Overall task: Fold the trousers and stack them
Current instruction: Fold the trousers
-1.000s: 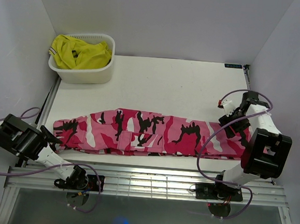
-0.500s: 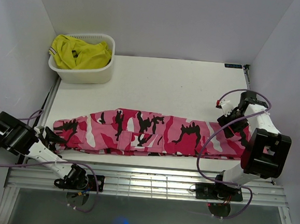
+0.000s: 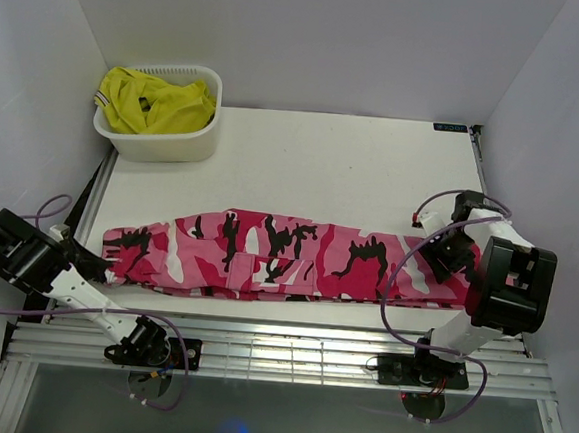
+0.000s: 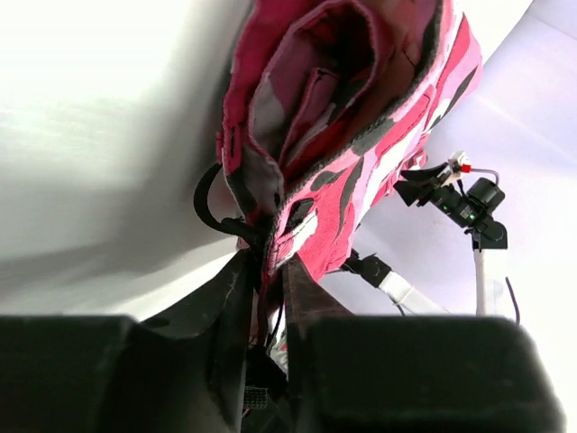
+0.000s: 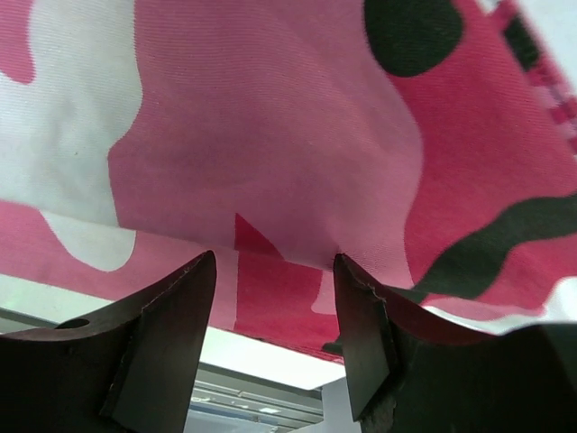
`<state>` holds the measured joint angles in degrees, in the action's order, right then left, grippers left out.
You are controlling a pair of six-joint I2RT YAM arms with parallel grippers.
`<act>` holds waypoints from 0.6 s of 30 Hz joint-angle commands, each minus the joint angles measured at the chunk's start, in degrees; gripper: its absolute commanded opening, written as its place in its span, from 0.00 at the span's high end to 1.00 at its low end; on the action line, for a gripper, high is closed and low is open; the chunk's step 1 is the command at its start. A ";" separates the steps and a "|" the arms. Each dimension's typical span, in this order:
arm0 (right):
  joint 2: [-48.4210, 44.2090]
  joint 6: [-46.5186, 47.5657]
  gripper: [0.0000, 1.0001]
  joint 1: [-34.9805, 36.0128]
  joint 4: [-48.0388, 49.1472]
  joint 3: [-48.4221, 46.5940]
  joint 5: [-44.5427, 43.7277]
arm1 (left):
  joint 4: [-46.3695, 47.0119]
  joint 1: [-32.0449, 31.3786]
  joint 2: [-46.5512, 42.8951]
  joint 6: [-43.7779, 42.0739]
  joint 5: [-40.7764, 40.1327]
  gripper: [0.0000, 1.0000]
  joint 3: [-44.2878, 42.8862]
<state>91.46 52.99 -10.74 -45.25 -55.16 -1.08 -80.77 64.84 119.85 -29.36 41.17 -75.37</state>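
Now, left gripper (image 3: 100, 267): at the near left corner of the table (image 3: 354, 161), it has just closed. The left wrist view shows its fingers (image 4: 236, 302) pinching the end of the trousers, where a moment ago they stood wide.
Trousers (image 3: 286, 256): they lie stretched along the near edge of the table, from its left side to its right side, already folded lengthwise.
Right gripper (image 3: 447, 254): at the right side of the table, it has come lower onto the other end of the cloth. Its jaws are apart and a little narrower than before, with nothing held.
Meaning: one end is secured, so I judge the next fold can begin once the right one also grips.
Hidden: how many layers the left fingers hold is not clear, and the right arm covers that end of the trousers.
Basket (image 3: 165, 147): at the far left corner of the table, with a yellow garment (image 3: 153, 100) bunched inside.
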 commanded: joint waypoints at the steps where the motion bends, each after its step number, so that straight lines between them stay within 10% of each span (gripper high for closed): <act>1: 1.18 0.80 0.39 0.20 2.54 1.19 -1.99 | 0.35 -0.15 -5.07 -1.66 4.36 0.71 -0.31; 4: 1.26 0.80 0.39 0.20 2.37 0.67 -1.91 | 0.27 -0.24 -6.29 -2.54 4.45 0.56 0.75; 9: 0.21 0.97 0.42 0.20 -0.36 -2.23 2.29 | 0.26 -0.59 -11.12 -6.75 8.49 0.98 -1.26; 18: 3.19 2.90 0.49 0.46 0.33 -0.67 -1.37 | 2.45 -11.30 -20.70 -16.52 16.48 1.00 -9.61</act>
<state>93.43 54.41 -10.68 -45.17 -57.17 -0.40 -78.85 56.77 104.36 -41.15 50.06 -82.08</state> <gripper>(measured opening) 0.516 0.039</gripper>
